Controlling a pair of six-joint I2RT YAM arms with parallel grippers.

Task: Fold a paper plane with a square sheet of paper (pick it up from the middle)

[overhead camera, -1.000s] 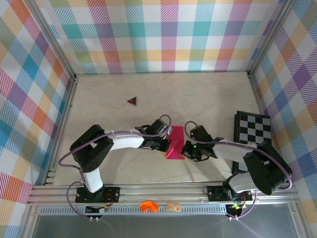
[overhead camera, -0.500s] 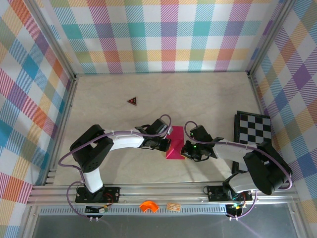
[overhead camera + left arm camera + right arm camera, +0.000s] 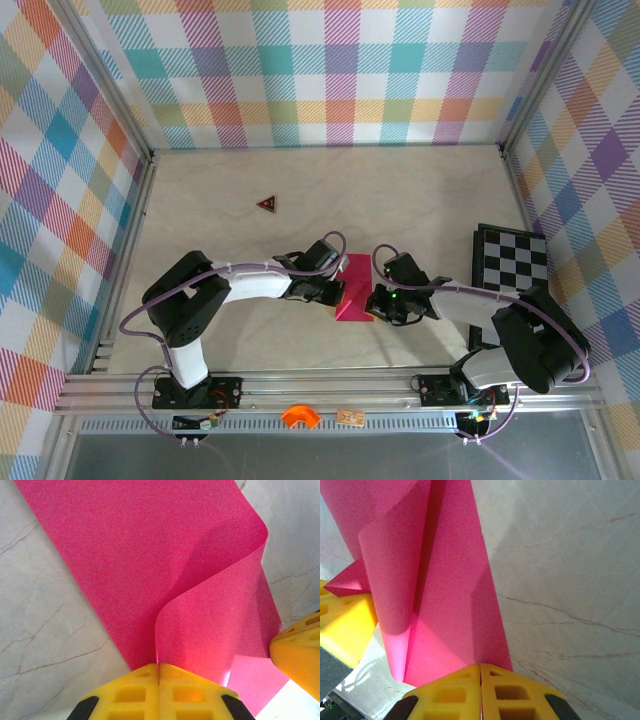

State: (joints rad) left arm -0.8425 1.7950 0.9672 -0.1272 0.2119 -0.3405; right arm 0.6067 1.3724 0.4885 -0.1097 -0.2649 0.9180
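Pink sheet curls up, pinched by left hand and held down by right hand.

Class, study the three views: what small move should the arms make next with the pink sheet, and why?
Probably lower the pinched edge and press the bend flat into a crease. The left gripper is shut on, and the right gripper holds down, the square sheet of paper, which arches over itself in a soft, uncreased curve.
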